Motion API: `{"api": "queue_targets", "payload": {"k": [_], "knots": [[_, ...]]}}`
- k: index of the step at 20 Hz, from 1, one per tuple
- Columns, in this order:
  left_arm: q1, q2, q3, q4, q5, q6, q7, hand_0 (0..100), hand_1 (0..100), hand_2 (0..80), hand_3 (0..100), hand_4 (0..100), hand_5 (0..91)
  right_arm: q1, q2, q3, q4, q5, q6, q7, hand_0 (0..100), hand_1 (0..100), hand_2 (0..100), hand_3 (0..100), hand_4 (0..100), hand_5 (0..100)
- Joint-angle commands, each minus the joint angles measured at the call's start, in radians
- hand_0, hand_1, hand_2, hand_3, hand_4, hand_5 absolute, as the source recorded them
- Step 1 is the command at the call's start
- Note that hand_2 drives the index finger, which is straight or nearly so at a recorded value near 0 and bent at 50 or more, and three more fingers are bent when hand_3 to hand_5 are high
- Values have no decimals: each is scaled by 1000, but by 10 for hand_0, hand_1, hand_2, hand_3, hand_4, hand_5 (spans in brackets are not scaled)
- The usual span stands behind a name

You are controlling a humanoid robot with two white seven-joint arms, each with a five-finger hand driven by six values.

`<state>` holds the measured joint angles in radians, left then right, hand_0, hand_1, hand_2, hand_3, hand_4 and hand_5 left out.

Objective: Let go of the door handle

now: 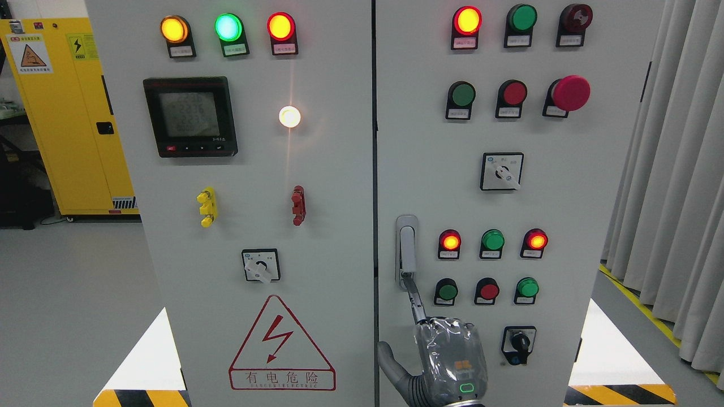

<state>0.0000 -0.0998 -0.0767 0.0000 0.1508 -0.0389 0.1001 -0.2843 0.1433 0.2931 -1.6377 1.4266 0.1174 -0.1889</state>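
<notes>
The grey door handle (406,249) stands upright at the left edge of the right cabinet door (565,203), and it lies flat in its recess. My right hand (417,317) comes up from the bottom edge just below the handle. Its index finger (414,297) is stretched up and its tip touches the handle's lower end. The thumb (389,362) is spread out to the left. The hand is not closed around the handle and holds nothing. My left arm is out of view.
The grey cabinet has two shut doors with lamps, push buttons, a red mushroom button (570,93), rotary switches (518,345) and a meter (190,117). A yellow cabinet (68,113) stands at the far left, grey curtains (673,169) at the right. Hazard stripes (619,394) mark the floor.
</notes>
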Motion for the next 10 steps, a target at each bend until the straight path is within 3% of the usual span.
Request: {"api": "queue_targets", "payload": {"k": [1,10], "knots": [[21,0,0,-15,-1,1,0,120,556,0,0,0,0,4,-1,0,1,0,1,2,362,371,12,1000,1000,1000],[21,0,0,-15,1,1,0,120,556,0,0,0,0,10,-1,0,-4,2,-1,0,361,372,12,1000,1000,1000]]}}
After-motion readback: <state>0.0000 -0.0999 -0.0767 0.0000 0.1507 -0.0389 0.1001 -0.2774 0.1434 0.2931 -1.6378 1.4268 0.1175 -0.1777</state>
